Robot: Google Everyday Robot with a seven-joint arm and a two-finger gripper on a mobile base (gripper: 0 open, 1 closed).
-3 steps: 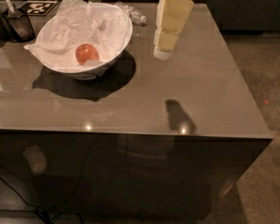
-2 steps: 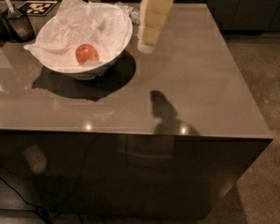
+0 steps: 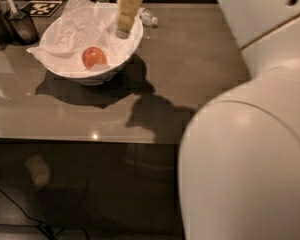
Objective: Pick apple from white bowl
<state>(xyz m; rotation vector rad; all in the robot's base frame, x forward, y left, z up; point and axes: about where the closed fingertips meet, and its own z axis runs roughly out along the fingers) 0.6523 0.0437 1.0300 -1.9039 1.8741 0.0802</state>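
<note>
The apple (image 3: 92, 57), red-orange and small, lies in the front part of the white bowl (image 3: 121, 59), which is lined with crumpled white paper and stands at the back left of the brown table (image 3: 190, 84). The gripper (image 3: 123, 32) hangs down from the top edge over the bowl's right side, right of and behind the apple, apart from it. Its cream-coloured body hides part of the bowl's far rim.
A dark container with a utensil (image 3: 19, 23) stands left of the bowl, with a black-and-white tag (image 3: 42, 7) behind it. A small clear bottle (image 3: 148, 19) lies right of the bowl. The robot's large white arm (image 3: 250, 149) fills the right foreground.
The gripper has moved left from beside the bowl to above its right side. The white arm has swung into the right foreground.
</note>
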